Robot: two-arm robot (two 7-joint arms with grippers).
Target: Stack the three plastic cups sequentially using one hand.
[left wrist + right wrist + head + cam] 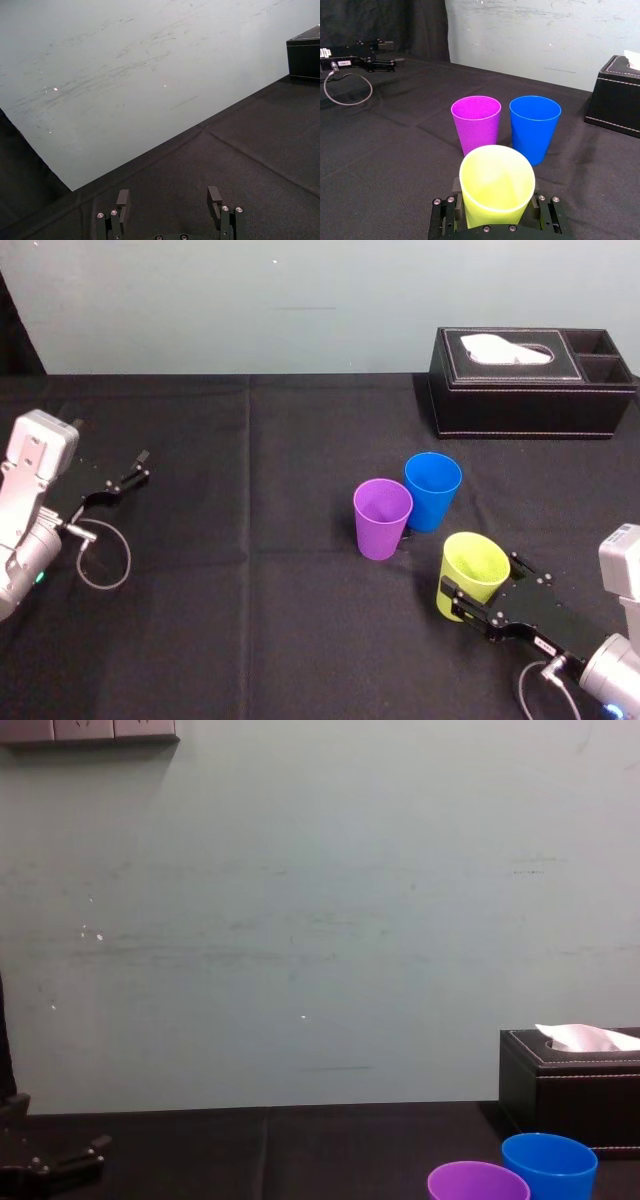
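Note:
The yellow-green cup (475, 565) stands upright at the front right of the black table, and my right gripper (483, 577) is shut on it, one finger pressed against each side. From the right wrist, that cup (497, 182) sits between the fingers of the right gripper (496, 210). Just beyond it stand the purple cup (382, 518) (476, 122) and the blue cup (432, 490) (535, 127), upright and close side by side. Their rims, purple cup (478, 1184) and blue cup (549, 1165), show low in the chest view. My left gripper (135, 468) (168, 196) rests open at the far left.
A black leather tissue box (530, 380) (617, 95) stands at the back right, behind the blue cup. A loop of grey cable (105, 555) hangs by the left arm. A pale wall borders the table's far edge. Open cloth lies between the left arm and the cups.

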